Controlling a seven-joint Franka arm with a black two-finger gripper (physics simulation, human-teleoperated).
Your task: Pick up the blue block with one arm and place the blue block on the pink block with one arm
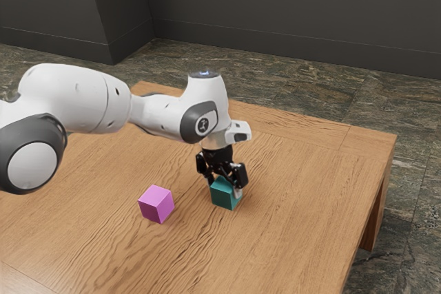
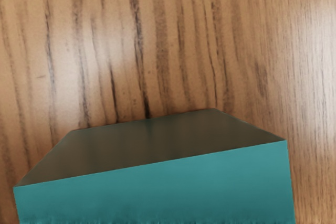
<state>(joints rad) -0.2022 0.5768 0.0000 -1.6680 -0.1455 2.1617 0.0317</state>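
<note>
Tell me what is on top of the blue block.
The gripper hangs right over the blue block, hiding part of its top in the exterior view. The wrist view shows that top bare. Any contact between them is hidden.

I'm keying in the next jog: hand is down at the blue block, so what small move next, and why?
Probably a short, straight test lift. The gripper sits at the top of the blue block, which rests on the table; the pink block stands apart toward the exterior view's left, so the blue one must rise above it first. I can't see whether it's gripped.
</note>
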